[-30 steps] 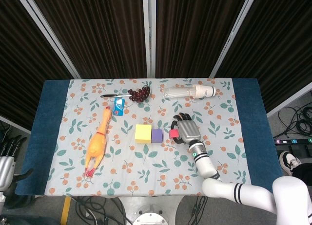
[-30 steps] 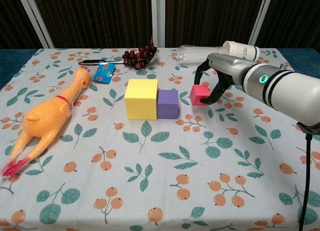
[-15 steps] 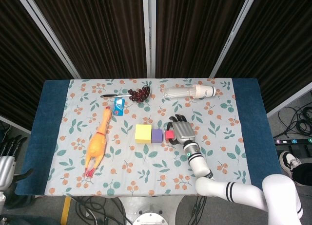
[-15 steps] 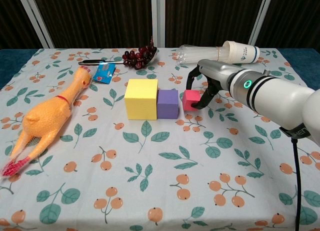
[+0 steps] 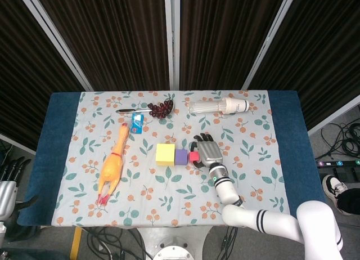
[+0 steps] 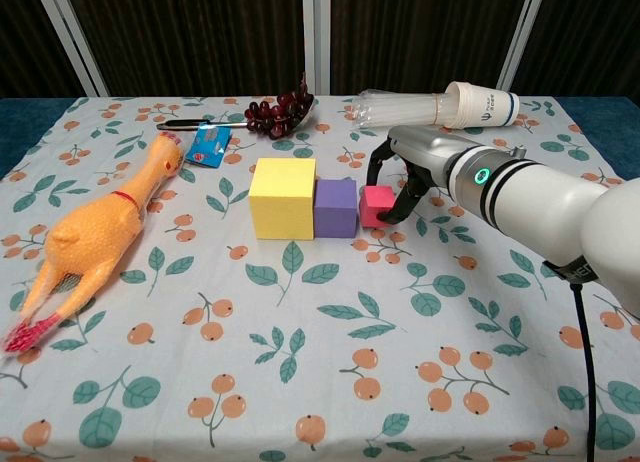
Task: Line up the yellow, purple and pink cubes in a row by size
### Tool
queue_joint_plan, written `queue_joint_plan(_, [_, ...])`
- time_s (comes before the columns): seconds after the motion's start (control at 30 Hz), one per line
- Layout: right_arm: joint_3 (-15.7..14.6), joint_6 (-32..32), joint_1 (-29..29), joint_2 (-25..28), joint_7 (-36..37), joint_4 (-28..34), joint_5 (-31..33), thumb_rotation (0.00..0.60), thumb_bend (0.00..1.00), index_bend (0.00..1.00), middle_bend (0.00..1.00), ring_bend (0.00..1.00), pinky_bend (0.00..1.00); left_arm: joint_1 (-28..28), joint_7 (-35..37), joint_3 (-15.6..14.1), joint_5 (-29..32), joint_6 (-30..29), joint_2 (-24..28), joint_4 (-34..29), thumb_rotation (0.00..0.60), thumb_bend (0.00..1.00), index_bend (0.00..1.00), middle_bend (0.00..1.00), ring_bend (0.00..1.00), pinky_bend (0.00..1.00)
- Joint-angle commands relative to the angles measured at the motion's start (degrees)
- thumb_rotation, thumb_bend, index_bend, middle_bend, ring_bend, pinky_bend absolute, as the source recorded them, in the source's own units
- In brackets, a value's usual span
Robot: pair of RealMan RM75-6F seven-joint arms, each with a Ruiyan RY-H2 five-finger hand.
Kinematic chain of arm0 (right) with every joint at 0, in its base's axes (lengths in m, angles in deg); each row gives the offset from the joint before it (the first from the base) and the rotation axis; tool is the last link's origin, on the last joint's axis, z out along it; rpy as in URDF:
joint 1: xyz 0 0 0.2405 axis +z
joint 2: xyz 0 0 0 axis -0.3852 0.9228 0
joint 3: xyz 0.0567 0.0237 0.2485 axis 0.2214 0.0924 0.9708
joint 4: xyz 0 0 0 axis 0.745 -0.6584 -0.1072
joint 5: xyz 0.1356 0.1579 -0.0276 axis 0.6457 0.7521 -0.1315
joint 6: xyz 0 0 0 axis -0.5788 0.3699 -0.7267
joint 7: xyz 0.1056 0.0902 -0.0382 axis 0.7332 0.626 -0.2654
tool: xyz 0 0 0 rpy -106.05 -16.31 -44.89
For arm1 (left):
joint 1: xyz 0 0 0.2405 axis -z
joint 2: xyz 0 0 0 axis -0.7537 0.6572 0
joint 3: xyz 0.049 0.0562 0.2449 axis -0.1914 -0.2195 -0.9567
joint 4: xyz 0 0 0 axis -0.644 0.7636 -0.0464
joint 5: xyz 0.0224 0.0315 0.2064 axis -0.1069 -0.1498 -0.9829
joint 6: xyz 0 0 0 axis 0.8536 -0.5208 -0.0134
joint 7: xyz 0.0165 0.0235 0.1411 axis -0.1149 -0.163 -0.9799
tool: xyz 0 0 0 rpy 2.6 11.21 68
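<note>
Over the last second the right hand (image 6: pixel 400 182) has carried the pink cube (image 6: pixel 376 206) leftward, from well apart from the purple cube (image 6: pixel 336 207) to right against its side. The pink cube is now held just above the table (image 6: pixel 300 382), touching or all but touching the purple cube, which itself abuts the yellow cube (image 6: pixel 282 197) on its far side. The fingers (image 6: pixel 378 165) remain curled around the pink cube, holding it. The row reads large to small, so likely only the lowering and release remain. The left hand (image 5: pixel 7 184) rests off the table's edge, far beyond the yellow cube, fingers loosely extended and holding nothing.
</note>
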Motion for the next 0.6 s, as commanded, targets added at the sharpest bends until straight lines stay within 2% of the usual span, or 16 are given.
queue_joint_plan(0.03, [0.0, -0.1, 0.1, -0.2, 0.1, -0.2, 0.0, 0.6, 0.18, 0.47, 0.13, 0.0, 0.0, 0.0, 0.1, 0.0, 0.0, 0.0, 0.0, 0.1, 0.6, 0.02, 0.16, 0.19, 0.1, 0.12])
queue_joint_plan(0.6, [-0.3, 0.1, 0.5, -1.2, -0.3, -1.5, 0.4, 0.6, 0.18, 0.37, 0.12, 0.0, 0.0, -0.1, 0.7, -0.1, 0.0, 0.1, -0.3, 0.8, 0.6, 0.02, 0.16, 0.19, 0.1, 0.12])
